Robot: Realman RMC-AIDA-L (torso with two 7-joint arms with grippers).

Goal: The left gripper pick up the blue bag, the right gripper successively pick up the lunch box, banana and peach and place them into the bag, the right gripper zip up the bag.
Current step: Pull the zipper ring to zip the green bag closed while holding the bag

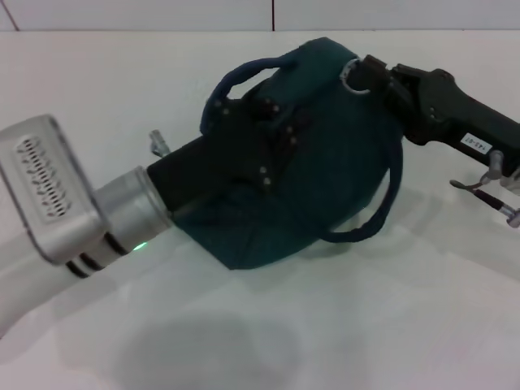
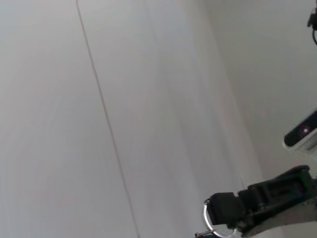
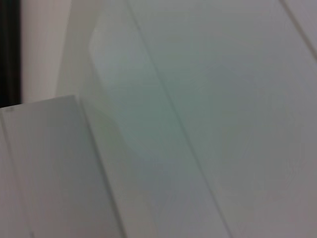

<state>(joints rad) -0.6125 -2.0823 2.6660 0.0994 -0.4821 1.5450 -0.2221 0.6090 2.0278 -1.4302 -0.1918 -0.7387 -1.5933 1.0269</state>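
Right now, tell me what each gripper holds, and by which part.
The right gripper pinches the blue bag by the metal ring pull of its zipper. The left gripper clamps the bag's top, beside a loop handle.

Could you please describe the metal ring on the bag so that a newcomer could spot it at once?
Above the white table hangs the blue bag, with the left tool across it. At its far top corner, the right tool meets a small silver zipper ring, the bag's only shiny metal part.
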